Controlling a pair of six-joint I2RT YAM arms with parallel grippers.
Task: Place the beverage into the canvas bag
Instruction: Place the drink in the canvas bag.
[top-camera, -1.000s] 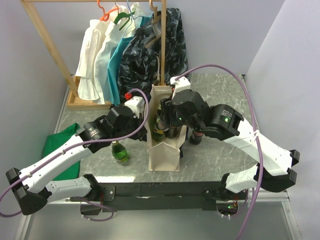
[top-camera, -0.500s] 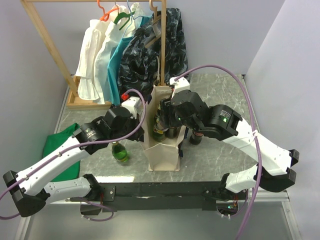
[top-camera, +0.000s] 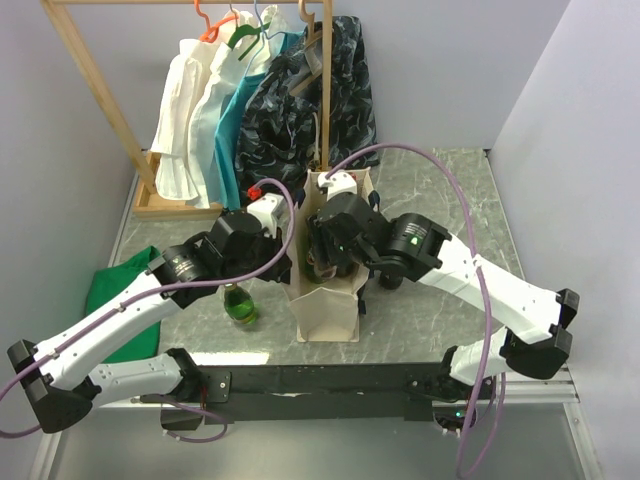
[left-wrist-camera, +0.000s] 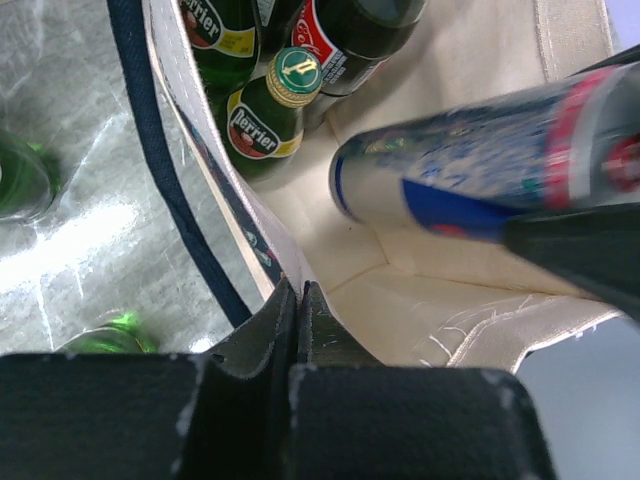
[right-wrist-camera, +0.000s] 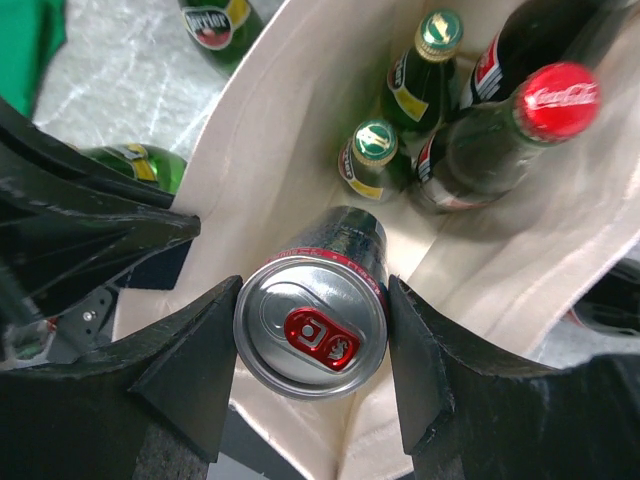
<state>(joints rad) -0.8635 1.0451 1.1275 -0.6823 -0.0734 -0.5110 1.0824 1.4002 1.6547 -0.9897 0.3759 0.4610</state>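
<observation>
Bench (top-camera: 430, 190): grey stone-look top carrying the bag, loose bottles and a wooden clothes rack (top-camera: 100, 90) at the back.
Canvas bag (top-camera: 325, 310): upright at the middle of the near side, mouth open; its top now leans a little further toward the left arm than 1 second ago.
Right arm (top-camera: 470, 275): now sits squarely over the mouth.
Left hand (left-wrist-camera: 297, 330): closed, pinching the navy-trimmed left rim of the bag and keeping the mouth spread.
Right hand (right-wrist-camera: 310, 340): clamped on the can, 1 finger on each side of its upper end.
Can (left-wrist-camera: 470, 165): the beverage, blue and silver, base pointing down into the bag's mouth over the bare near half of the floor; whether it touches the floor cannot be told.
Bottles: 2 Perrier bottles (right-wrist-camera: 375, 160) and Coca-Cola bottles (right-wrist-camera: 555, 100) stand at the far end inside; 2 green bottles stand on the bench just left of the bag.
Meaning: carry-over looks finished; what likely remains is lowering the can clear of the bottles and letting go.
</observation>
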